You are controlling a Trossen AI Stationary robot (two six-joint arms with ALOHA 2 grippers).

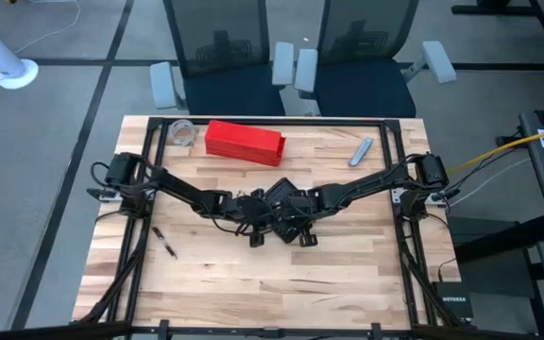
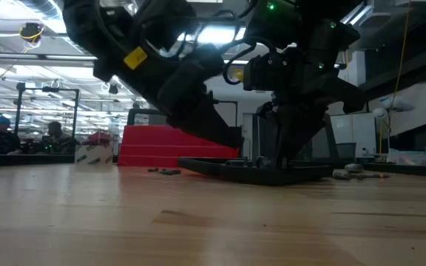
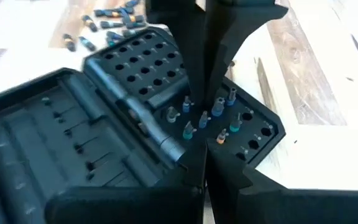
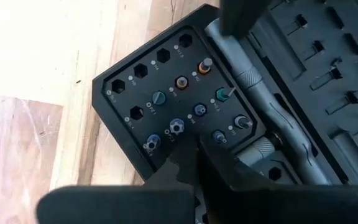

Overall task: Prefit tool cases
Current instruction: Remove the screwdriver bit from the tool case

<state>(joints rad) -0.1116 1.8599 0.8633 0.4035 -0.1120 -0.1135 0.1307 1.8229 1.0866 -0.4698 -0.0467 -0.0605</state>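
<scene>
The open tool case [image 1: 281, 210] is laid at the middle of the surface [image 1: 253, 293], with both tools met over it. The box [image 1: 244, 141] is placed at the far edge, left of centre. Bits [image 4: 176, 126] are seated in the case's sockets.

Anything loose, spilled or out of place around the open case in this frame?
Yes. Several loose bits lie scattered on the table beside the open tool case, while many of its sockets stand empty.
</scene>
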